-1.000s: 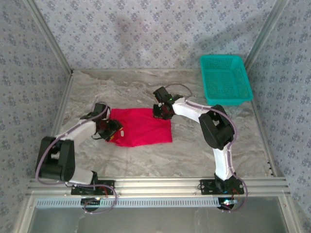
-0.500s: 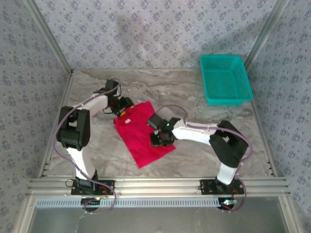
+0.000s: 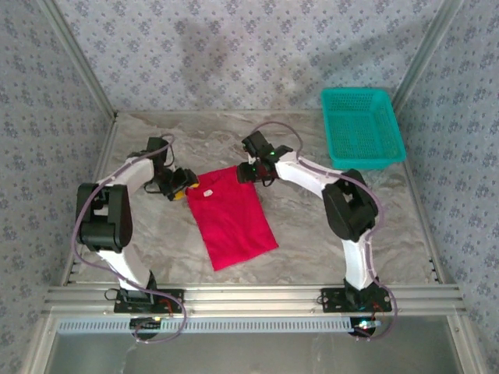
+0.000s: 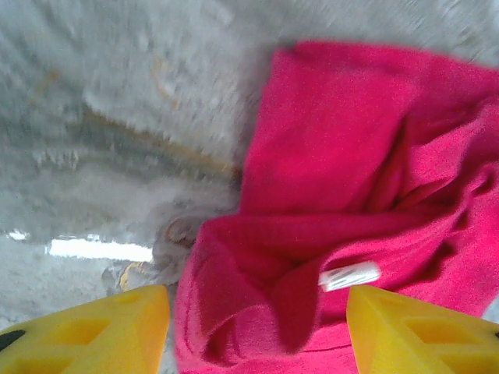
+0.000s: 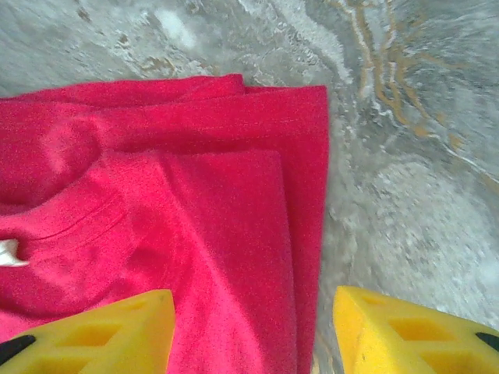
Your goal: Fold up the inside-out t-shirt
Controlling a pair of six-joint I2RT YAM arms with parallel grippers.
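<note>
The inside-out t-shirt (image 3: pixel 231 218) is bright red and lies folded into a narrow slanted rectangle on the marble table (image 3: pixel 327 241). My left gripper (image 3: pixel 181 185) sits at its far left corner, and my right gripper (image 3: pixel 251 173) at its far right corner. In the left wrist view the yellow fingers (image 4: pixel 125 327) of my left gripper (image 4: pixel 257 312) stand wide apart around bunched red cloth (image 4: pixel 343 156) with a white label (image 4: pixel 348 275). In the right wrist view my right gripper (image 5: pixel 253 304) is open over the layered edge of the shirt (image 5: pixel 195 195).
A teal mesh basket (image 3: pixel 361 126) stands at the far right corner of the table. Patterned walls and metal frame posts close in the back and both sides. Bare marble lies to the right of the shirt and along the near edge.
The right gripper has moved from the shirt's middle to its far right corner and opened. The left gripper has shifted slightly nearer and to the left. The shirt stays slanted.
</note>
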